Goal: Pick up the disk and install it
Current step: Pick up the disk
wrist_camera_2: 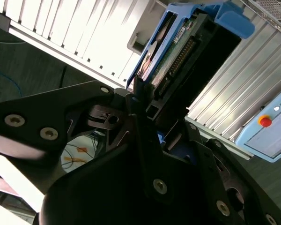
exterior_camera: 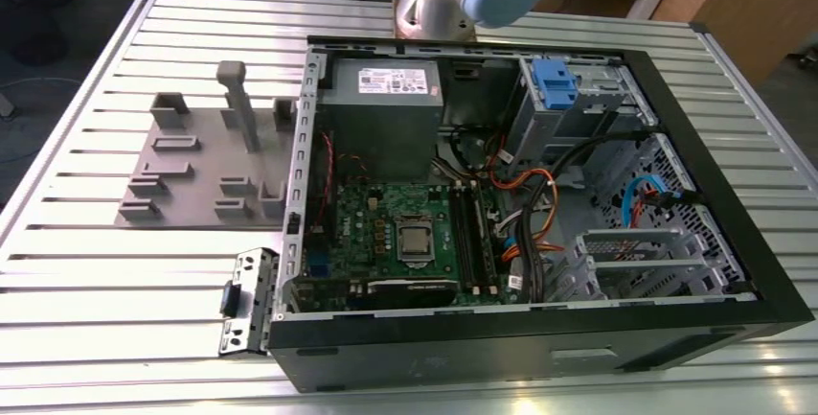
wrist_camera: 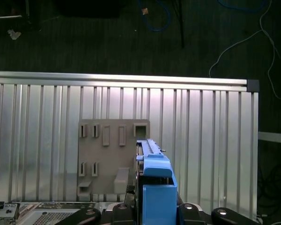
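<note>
With the disk point(wrist_camera_2: 178, 51) clamped in the claw point(wrist_camera_2: 147, 110), pick-up is judged done; careful alignment with the open case point(exterior_camera: 691, 147) is called for.

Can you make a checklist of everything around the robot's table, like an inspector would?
Surface: slatted metal table, with an open computer case on it.
Job's things: disk in its blue bracket, held above the table.
Clutter: grey fixture plate beside the case.
Hand: hand shut on the disk.
Cables: orange cables and a blue cable inside the case.
Surroundings: dark floor; pendant with a red button.
</note>
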Motion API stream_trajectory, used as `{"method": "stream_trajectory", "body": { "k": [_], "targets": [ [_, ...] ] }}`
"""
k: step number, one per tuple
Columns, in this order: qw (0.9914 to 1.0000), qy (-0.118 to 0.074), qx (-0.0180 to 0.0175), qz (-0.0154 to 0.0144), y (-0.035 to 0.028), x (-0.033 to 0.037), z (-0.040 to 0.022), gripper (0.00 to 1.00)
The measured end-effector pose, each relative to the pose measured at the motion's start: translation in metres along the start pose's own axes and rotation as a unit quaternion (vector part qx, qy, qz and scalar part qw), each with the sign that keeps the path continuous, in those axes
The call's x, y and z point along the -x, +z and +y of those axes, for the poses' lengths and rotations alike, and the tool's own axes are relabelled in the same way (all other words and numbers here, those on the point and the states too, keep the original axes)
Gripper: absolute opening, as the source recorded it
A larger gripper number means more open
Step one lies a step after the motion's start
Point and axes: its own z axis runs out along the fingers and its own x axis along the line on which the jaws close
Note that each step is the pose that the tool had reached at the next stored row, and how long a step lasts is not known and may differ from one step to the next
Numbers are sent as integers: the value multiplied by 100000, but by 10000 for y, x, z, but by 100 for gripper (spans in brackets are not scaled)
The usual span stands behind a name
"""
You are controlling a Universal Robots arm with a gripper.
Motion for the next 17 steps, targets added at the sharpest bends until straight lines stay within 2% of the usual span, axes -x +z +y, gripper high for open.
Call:
{"method": "stream_trajectory", "body": {
  "k": [14, 17],
  "targets": [
    [100000, -2, 118, -2, -8, -179, -442, 36],
    [100000, -1, 125, -1, -10, -221, -520, 36]
  ]
}}
